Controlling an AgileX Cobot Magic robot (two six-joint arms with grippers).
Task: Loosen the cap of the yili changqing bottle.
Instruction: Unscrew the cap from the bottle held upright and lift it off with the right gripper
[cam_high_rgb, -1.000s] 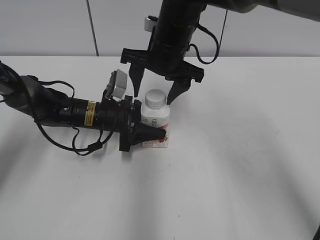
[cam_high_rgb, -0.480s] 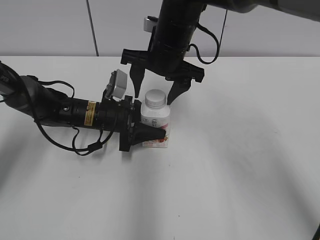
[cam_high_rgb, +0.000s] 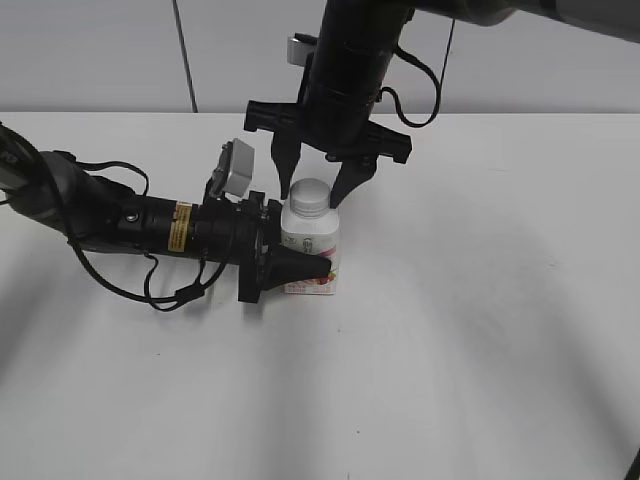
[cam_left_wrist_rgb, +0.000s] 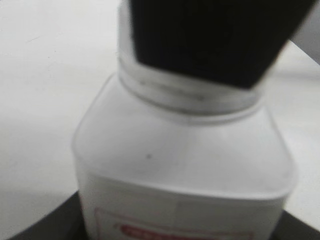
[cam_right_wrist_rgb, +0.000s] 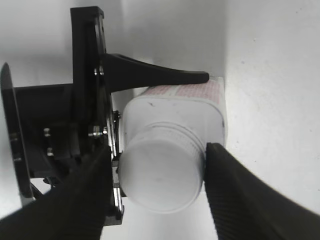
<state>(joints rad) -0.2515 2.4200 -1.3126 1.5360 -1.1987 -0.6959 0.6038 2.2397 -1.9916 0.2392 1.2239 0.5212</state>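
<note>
Right claw (cam_high_rgb: 319, 188) fingers astride cap (cam_high_rgb: 311, 196), left claw (cam_high_rgb: 300, 260) clamping bottle (cam_high_rgb: 312, 250)

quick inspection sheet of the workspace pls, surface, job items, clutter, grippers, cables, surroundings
surface: plain white table, no marks seen
job's things: small white squarish bottle with pink-red label stands upright; its round white plastic screw cap is on
clutter: nothing seen
grippers: left gripper is clamped on the bottle's body from the side; right gripper is over the cap, fingers against its sides
cables: black cables loop along the left arm and by the right arm
surroundings: pale grey wall panels behind
</note>
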